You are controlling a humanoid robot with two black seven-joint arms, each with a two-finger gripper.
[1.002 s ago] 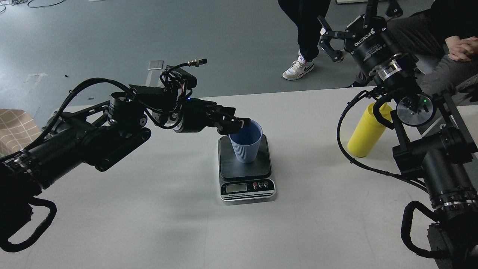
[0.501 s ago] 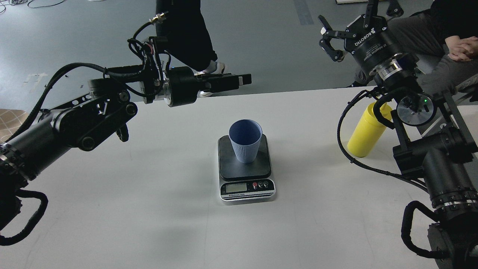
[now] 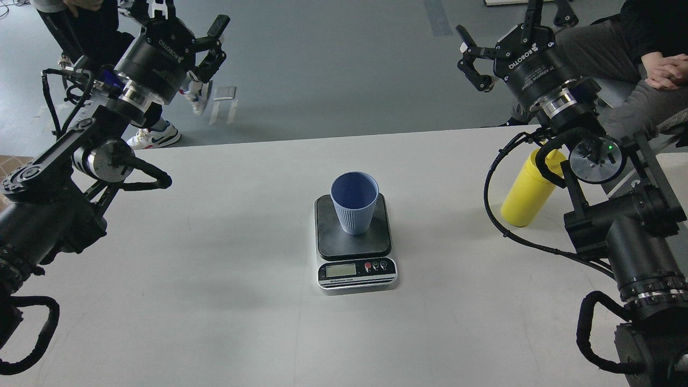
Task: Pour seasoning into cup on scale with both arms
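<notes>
Seasoning bottle (image 3: pixel 528 189), upright at the table's right behind my right arm, likely light, smooth and squeezable, so I would grasp mid-body gently; cup (image 3: pixel 353 202) sits on scale (image 3: pixel 355 236); left gripper (image 3: pixel 187 29) and right gripper (image 3: pixel 497 40) both spread, empty.

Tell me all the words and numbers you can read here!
"ROBOTIQ": on the left gripper, on its body.
"ROBOTIQ": on the right gripper, upside down on its body; the smaller print beside it is too blurred.
Scale: its label and display are too small to read.
</notes>
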